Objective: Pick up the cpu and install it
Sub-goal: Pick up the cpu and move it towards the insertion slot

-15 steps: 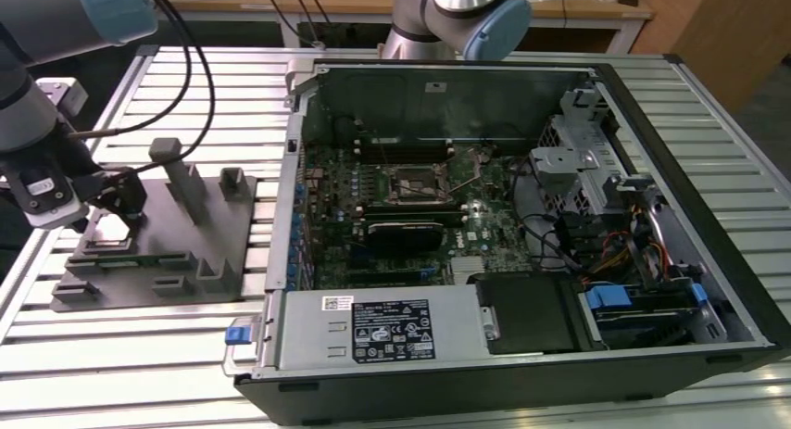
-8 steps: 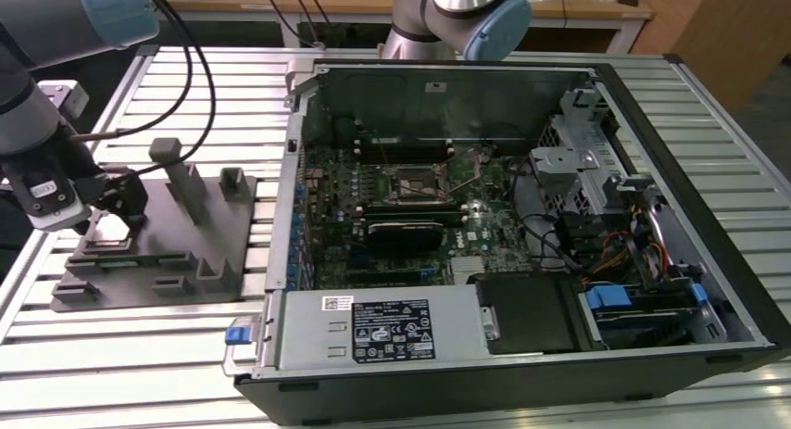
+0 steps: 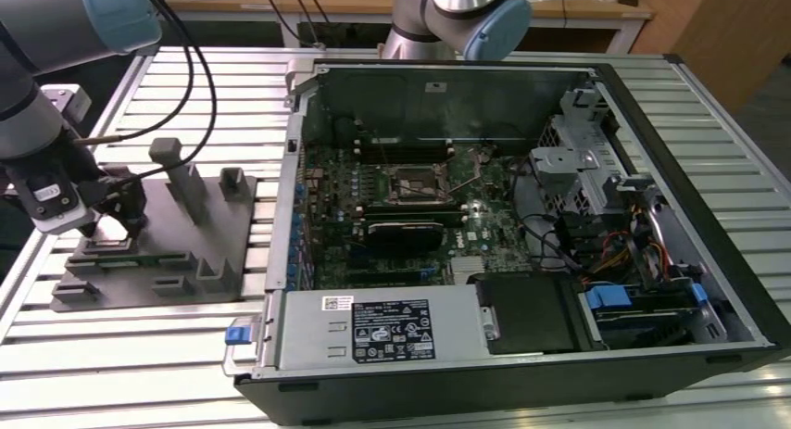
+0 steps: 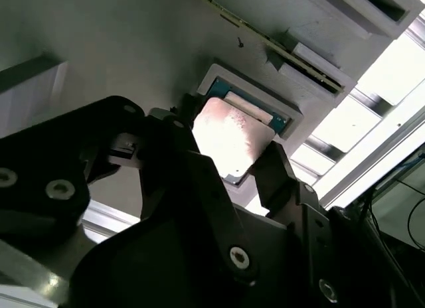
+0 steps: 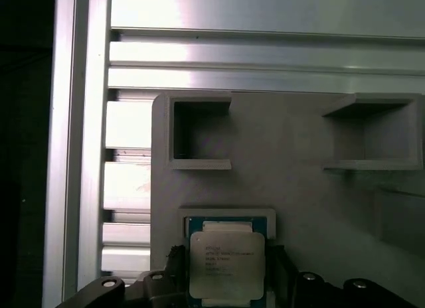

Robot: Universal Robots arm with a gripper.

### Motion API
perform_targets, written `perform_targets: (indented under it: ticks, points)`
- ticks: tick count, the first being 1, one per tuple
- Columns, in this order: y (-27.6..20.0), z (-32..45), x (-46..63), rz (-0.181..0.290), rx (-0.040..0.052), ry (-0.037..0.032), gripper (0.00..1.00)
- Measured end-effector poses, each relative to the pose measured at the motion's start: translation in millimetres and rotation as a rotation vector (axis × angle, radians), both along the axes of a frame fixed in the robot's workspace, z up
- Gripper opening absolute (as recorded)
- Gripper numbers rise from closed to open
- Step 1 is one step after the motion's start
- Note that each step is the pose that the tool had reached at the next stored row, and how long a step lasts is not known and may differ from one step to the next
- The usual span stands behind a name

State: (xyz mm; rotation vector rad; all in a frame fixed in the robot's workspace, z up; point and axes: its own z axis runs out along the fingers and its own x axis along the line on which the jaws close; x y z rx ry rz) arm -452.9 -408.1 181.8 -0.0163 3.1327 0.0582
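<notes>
Grey tray (image 5: 299,188) on desk (image 3: 161,355) holds cpu (image 5: 227,265) flat in its recess. End effector (image 4: 229,139) narrow-open astride cpu, not yet clamped by my read. Close evenly on opp. edges, centred, light force, no tilt.

Second wrist view: black pincer (image 4: 227,143) low over the grey plastic tray (image 4: 133,49), straddling the cpu (image 4: 236,130). Cpu lies flat in a shallow raised frame on the tray – silvery lid glaring, teal rim showing along its far edges. Contact between pincer and chip cannot be told. Beyond the frame, a long ridge and a rectangular pocket (image 4: 362,6). Past the tray edge – bright slatted aluminium counter (image 4: 378,89), dark cables (image 4: 405,215).
</notes>
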Motion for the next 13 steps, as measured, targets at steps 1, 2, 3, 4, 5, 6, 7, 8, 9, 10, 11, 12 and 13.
perform_targets:
  ticks: [1,2,3,4,5,6,7,8,9,10,11,12,13]
  points:
    - [0.0,-0.1,0.0,0.000,-0.0001,0.0002,0.58]
    - [0.0,-0.1,0.0,0.000,-0.0001,0.0002,0.58]
    - [0.0,-0.1,0.0,0.000,-0.0001,0.0002,0.54]
    - [0.0,-0.1,0.0,0.000,0.0000,0.0001,0.54]
    - [0.0,-0.2,0.0,0.000,0.0005,-0.0001,0.54]
    - [0.1,-0.1,0.0,0.000,0.0011,-0.0004,0.54]
    - [0.1,0.3,0.0,0.000,0.0015,-0.0004,0.54]
    - [0.1,0.7,0.0,0.000,0.0017,-0.0003,0.54]
    - [0.0,1.3,0.0,0.000,0.0020,-0.0001,0.54]
    - [0.0,1.8,0.0,0.000,0.0022,-0.0001,0.54]
    - [0.0,2.3,0.0,0.000,0.0024,-0.0002,0.54]
    - [0.0,2.6,0.0,0.000,0.0025,-0.0002,0.54]
    - [0.0,3.1,0.0,0.000,0.0024,-0.0001,0.54]
